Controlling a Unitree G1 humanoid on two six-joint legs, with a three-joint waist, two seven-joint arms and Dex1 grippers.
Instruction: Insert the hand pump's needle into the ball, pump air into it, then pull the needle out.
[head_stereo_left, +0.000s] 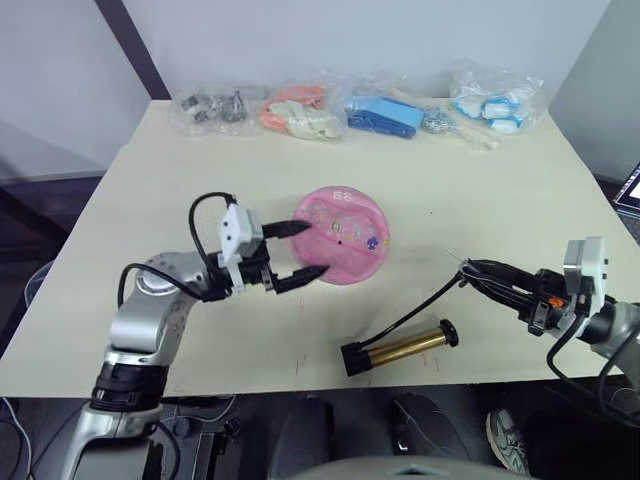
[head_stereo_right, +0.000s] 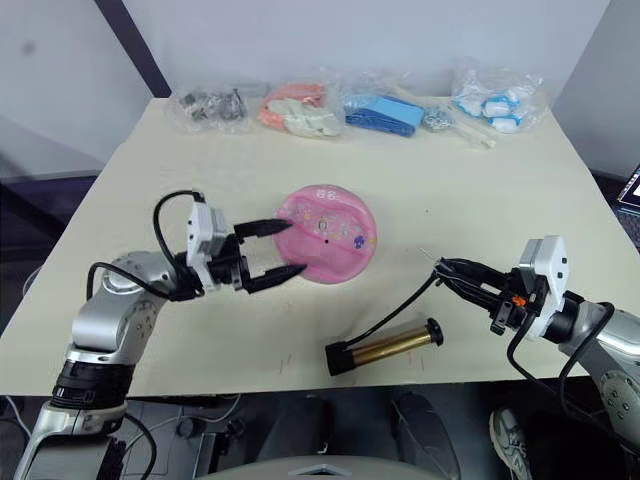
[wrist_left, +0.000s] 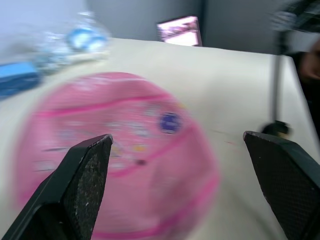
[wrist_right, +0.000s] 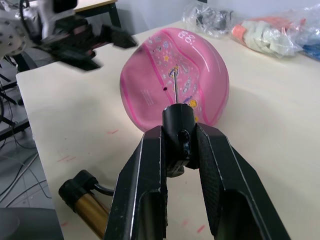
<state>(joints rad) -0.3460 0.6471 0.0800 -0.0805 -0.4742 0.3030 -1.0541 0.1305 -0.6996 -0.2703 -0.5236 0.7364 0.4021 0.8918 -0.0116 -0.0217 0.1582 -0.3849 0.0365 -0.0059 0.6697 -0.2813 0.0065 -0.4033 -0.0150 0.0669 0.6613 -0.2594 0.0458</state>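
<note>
My left gripper (head_stereo_left: 292, 251) stands spread at the ball's left edge, not gripping. The ball (head_stereo_left: 342, 235) is flat, unfilled, its valve hole open. The hand pump (head_stereo_left: 400, 349) lies near the ball's lower right. My right gripper (wrist_right: 176, 145) pinches the needle (wrist_right: 174, 86), well right of the ball. I judge insertion, pumping and withdrawal outstanding.
</note>
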